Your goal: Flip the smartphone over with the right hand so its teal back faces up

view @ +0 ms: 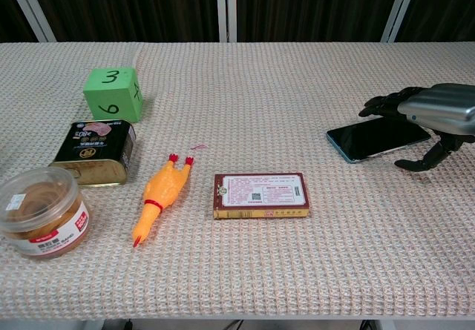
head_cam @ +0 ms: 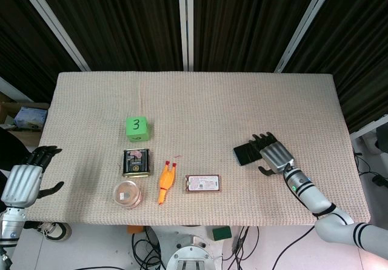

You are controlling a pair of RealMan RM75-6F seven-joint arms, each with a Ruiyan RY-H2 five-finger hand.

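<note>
The smartphone (view: 369, 138) lies on the right side of the table with its dark screen up and a thin teal edge showing at its left end; in the head view the smartphone (head_cam: 245, 155) is a black slab. My right hand (view: 436, 112) reaches over its right end, fingers stretched past the far edge and the thumb pointing down just off the near edge. The phone's right end is hidden under the right hand (head_cam: 277, 155), and I see no firm grip on it. My left hand (head_cam: 23, 180) hangs off the table's left edge, holding nothing, fingers apart.
On the woven cloth (view: 245, 70) to the left of the phone lie a red flat box (view: 260, 194), a rubber chicken (view: 159, 193), a dark tin (view: 95, 150), a round lidded tub (view: 41, 213) and a green numbered cube (view: 113, 93).
</note>
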